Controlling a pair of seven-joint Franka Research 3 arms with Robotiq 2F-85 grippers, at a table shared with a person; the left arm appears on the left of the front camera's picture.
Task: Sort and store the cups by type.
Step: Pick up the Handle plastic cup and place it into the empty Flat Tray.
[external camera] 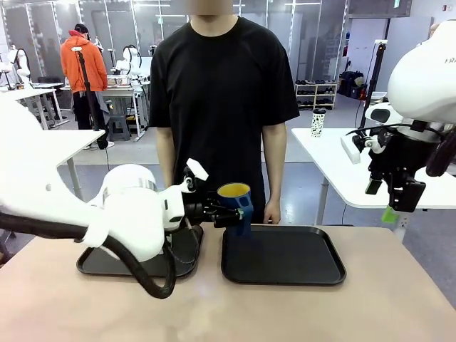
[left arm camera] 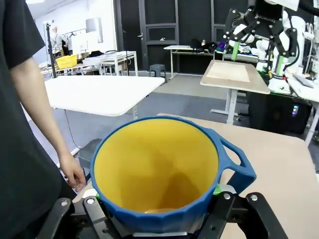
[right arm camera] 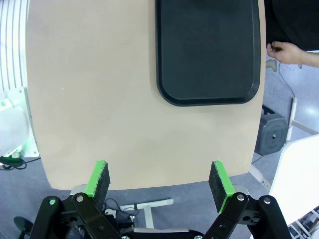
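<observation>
My left gripper (external camera: 226,212) is clamped on the mug (external camera: 236,206), a dark blue one with a yellow inside, and holds it in the air above the left edge of the right tray (external camera: 283,255). In my left wrist view the mug (left arm camera: 159,172) sits upright between my fingers with its mouth wide open toward the camera and its handle sticking out to the picture's right; a green pad (left arm camera: 217,189) shows pressed against its wall just below the handle. My left arm reaches in low over the left tray (external camera: 107,262), which lies just beside the right one on the tan surface (external camera: 214,310). My right gripper (external camera: 390,203) hangs high off the right end of the surface, its jaws spread wide with nothing between them; in my right wrist view the two green pads (right arm camera: 97,178) stand well apart, looking down on the bare surface (right arm camera: 99,99) and the right tray (right arm camera: 209,50) beyond. The person (external camera: 221,92) in a black shirt stands at the far side, just behind the trays, arms down, one hand (external camera: 271,212) near the right tray's far edge.
</observation>
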